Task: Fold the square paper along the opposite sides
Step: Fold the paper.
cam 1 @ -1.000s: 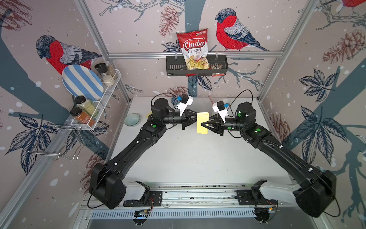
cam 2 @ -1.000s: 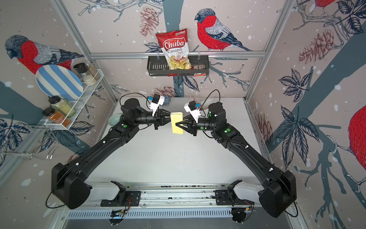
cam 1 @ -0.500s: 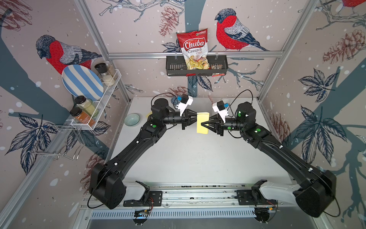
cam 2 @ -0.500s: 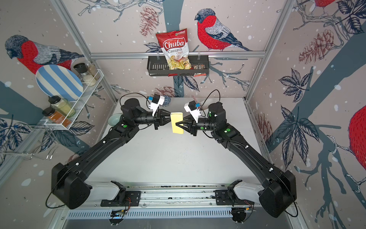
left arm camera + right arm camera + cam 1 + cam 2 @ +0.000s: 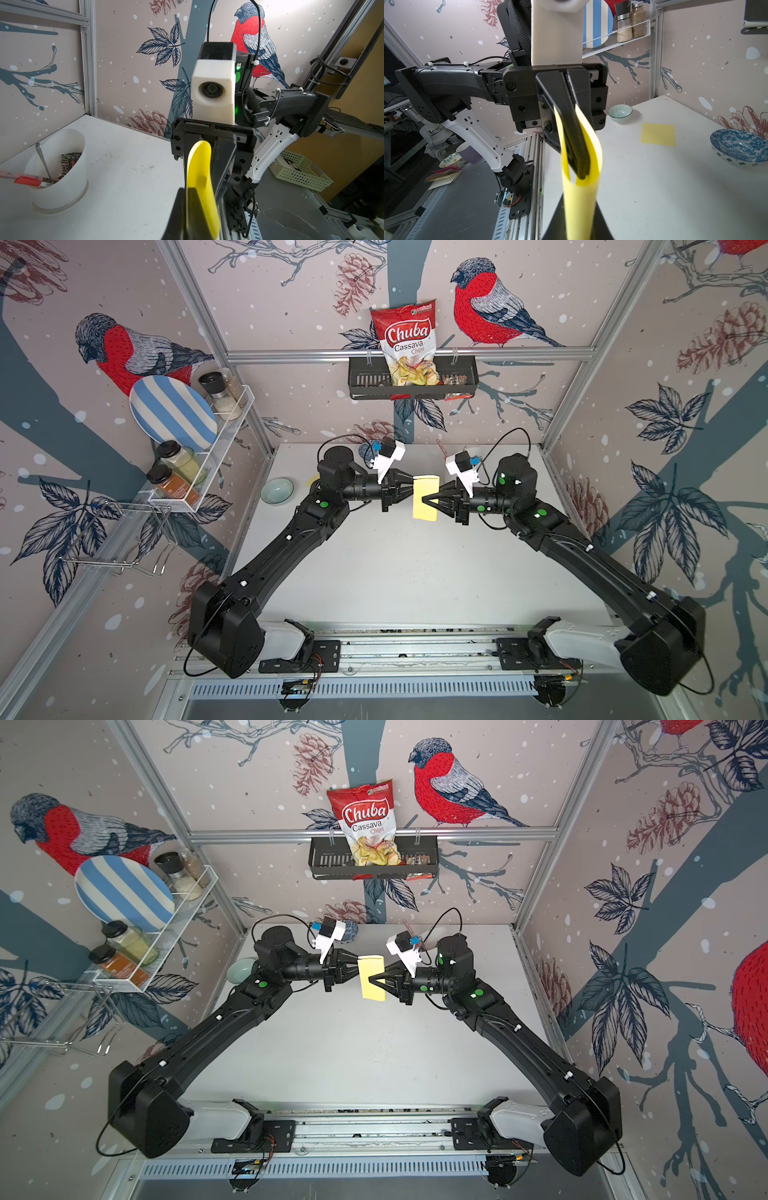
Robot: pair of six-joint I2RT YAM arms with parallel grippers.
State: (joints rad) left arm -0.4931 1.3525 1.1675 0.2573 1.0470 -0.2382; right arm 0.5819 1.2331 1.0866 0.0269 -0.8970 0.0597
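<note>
Two black arms reach out from the near edge of the counter (image 5: 395,568) and meet at the yellow paper (image 5: 425,486). The yellow paper is up in the air above the counter, not lying on it. It is bent over into a long loop, a bit like a banana.

The left tool (image 5: 412,491) comes at the yellow paper from its left side. Its fingers are squeezed tight together and pinch the paper. The right tool (image 5: 424,501) comes at the yellow paper from its right side. Its fingers (image 5: 555,226) sit one on each side of the bent paper, very close together, and press on it.

Left of the yellow paper, well apart from it, a small pale green bowl (image 5: 277,490) stands on the counter. Between that bowl and the yellow paper, a flat yellow sheet (image 5: 658,135) lies on the counter. Behind the yellow paper to its left is a blue patterned bowl (image 5: 740,145). Behind it to its right is a white tub (image 5: 60,166) with pens in it.

Far behind and above the yellow paper, a black basket (image 5: 361,381) on the back wall holds a red chip bag (image 5: 409,339).
</note>
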